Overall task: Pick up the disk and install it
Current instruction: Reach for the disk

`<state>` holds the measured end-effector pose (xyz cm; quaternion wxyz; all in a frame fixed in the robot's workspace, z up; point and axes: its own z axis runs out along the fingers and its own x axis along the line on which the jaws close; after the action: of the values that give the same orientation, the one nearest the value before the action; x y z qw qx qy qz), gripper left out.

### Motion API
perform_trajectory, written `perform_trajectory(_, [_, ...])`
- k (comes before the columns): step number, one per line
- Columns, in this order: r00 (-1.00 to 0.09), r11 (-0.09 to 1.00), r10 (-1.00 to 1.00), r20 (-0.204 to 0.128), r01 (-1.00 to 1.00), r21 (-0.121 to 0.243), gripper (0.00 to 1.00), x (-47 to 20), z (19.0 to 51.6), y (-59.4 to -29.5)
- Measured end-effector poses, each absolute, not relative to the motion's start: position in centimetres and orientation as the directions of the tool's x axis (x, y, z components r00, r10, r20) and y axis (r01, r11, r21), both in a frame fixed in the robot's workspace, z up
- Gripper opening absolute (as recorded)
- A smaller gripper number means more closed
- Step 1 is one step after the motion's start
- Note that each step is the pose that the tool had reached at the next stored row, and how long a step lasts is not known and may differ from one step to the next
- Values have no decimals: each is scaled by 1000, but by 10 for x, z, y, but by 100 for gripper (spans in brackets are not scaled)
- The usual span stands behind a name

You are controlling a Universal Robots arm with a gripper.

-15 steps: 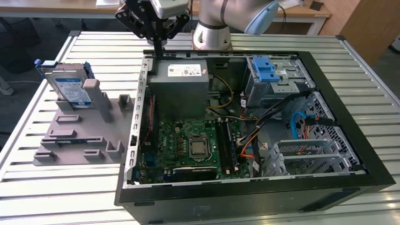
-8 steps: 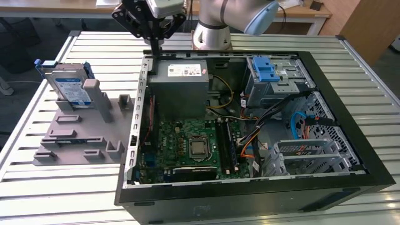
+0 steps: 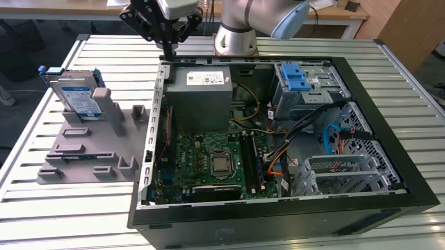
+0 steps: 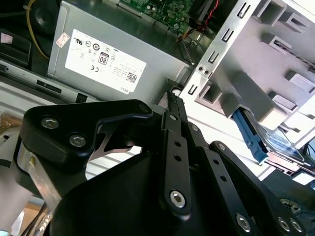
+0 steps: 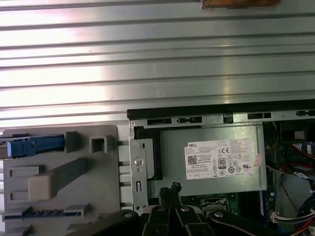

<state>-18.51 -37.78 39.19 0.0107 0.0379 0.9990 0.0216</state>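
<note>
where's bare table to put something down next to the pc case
The table is bare between the grey holder and its near edge on the exterior view's left, and behind the computer case. The holder with the disk and the case's inside are crowded.

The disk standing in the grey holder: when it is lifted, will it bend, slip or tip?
Probably rigid: the disk has a flat metal body. It stands on edge in the grey holder, so it may tip if nudged.

The silver disk [image 3: 75,96], blue-railed with a white-and-blue label, stands on edge in the grey holder [image 3: 83,151] at the exterior view's left.
</note>
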Motion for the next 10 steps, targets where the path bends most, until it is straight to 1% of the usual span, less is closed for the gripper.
perform_trajectory(10, [-997,996,76,-18,75,44,11,-197,392,-375])
